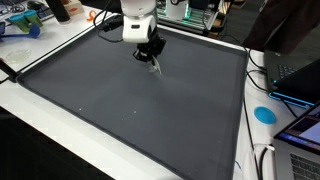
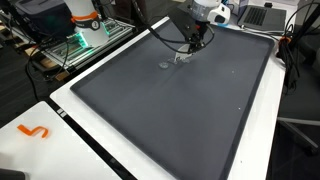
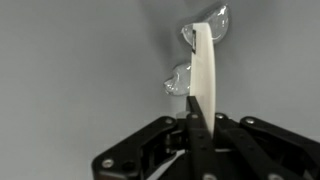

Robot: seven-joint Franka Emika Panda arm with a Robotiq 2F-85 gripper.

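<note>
- The hand is drawn narrow, its two black fingers pressed against the flat faces of a white strip, which it holds at one end.
- In the wrist view the strip is seen face-on. It is thin, smooth, matte and slightly bowed, and it reaches from between the fingers out over the mat.
- Two clear crinkled pieces sit by the strip, one beside its middle and one at its far tip. They are glossy, see-through and irregular, like crumpled film. Whether they are stuck to the strip cannot be told.
- In both exterior views the hand hangs over the far part of the mat, with the strip pointing down and out from it. Whether its tip touches the mat cannot be told.
- The mat is dark grey, flat and dull, with a fine even texture. It is rectangular and covers most of the white worktop.
- A blue round disc lies on the worktop off the mat, and an orange curved piece lies at a corner, both well apart from the hand.
</note>
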